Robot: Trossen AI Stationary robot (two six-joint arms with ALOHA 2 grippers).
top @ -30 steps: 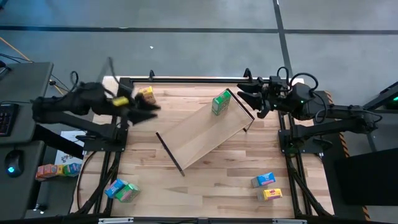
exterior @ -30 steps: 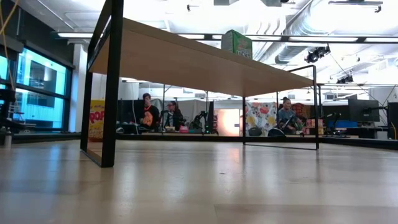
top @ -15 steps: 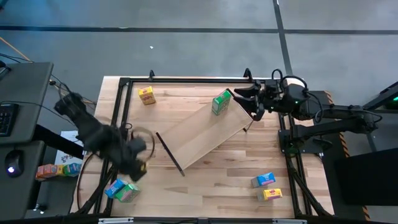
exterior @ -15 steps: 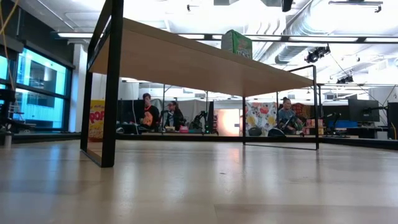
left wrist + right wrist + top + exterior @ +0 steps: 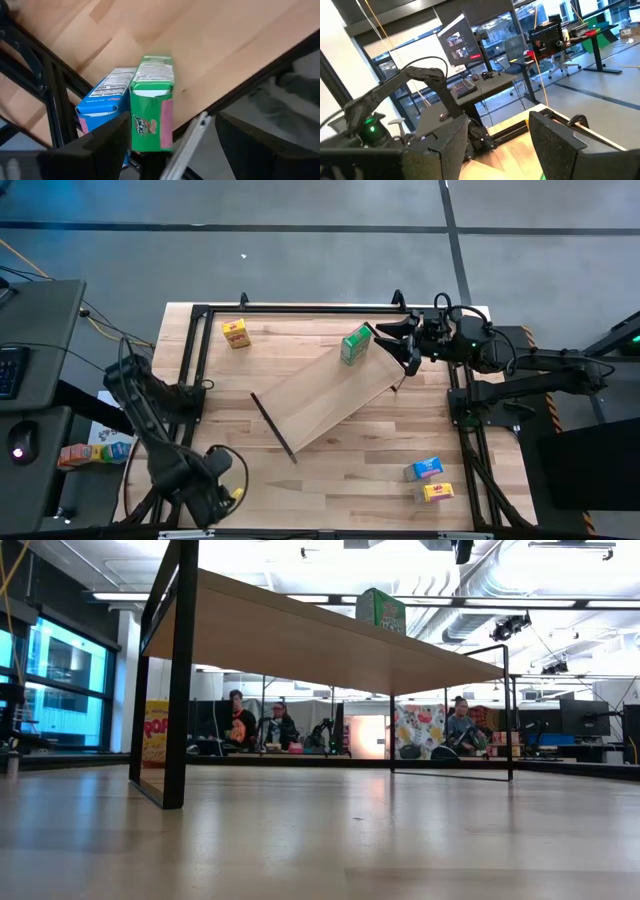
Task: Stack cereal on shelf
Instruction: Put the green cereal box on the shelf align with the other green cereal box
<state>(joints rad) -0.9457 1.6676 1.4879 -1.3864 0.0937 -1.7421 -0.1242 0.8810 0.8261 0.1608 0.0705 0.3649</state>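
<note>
The shelf [image 5: 325,395] is a long light-wood board with dark end panels, lying diagonally mid-table. One green cereal box [image 5: 354,345] stands on its far right end, also seen on top in the low view [image 5: 380,610]. My left gripper [image 5: 215,498] hovers open over the table's near left corner. Its wrist view shows a green box [image 5: 151,107] and a blue box [image 5: 107,97] lying side by side below the spread fingers [image 5: 100,147]. My right gripper [image 5: 400,345] is open beside the shelf's far right end, close to the green box.
A yellow box [image 5: 235,332] lies near the far left corner. A blue box [image 5: 426,469] and a yellow box [image 5: 435,492] lie near the near right corner. A black frame rail [image 5: 300,308] borders the table. People sit in the room beyond [image 5: 240,720].
My left arm has swung quickly from the far left, beside the yellow box, toward the near edge. It now hangs over the near left corner, covering the blue and green boxes in the high view. The boxes and shelf have stayed put.
</note>
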